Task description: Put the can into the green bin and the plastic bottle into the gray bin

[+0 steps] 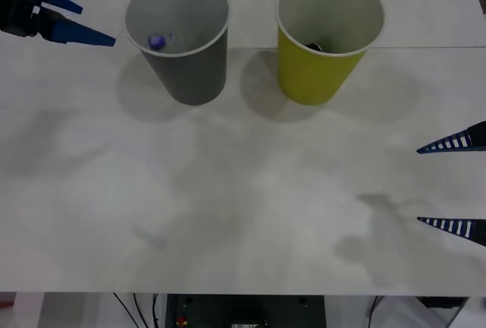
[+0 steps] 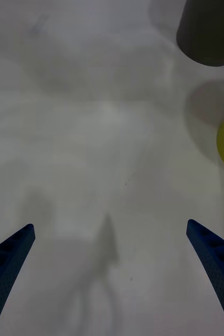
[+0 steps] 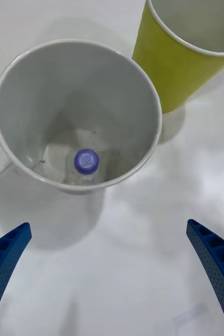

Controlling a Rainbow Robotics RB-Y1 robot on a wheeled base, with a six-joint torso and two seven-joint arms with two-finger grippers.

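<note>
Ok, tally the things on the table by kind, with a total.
Bins: 2, the gray bin and the green bin.
Plastic bottles: 1, the plastic bottle, standing inside the gray bin.
Dark object, unclear kind: 1, inside the green bin.
Total: 4

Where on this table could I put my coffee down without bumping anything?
The broad bare tabletop in front of the gray bin and green bin is free, short of the right gripper at the right edge. It is crowded at the back, between the bins and beside the left gripper.
</note>
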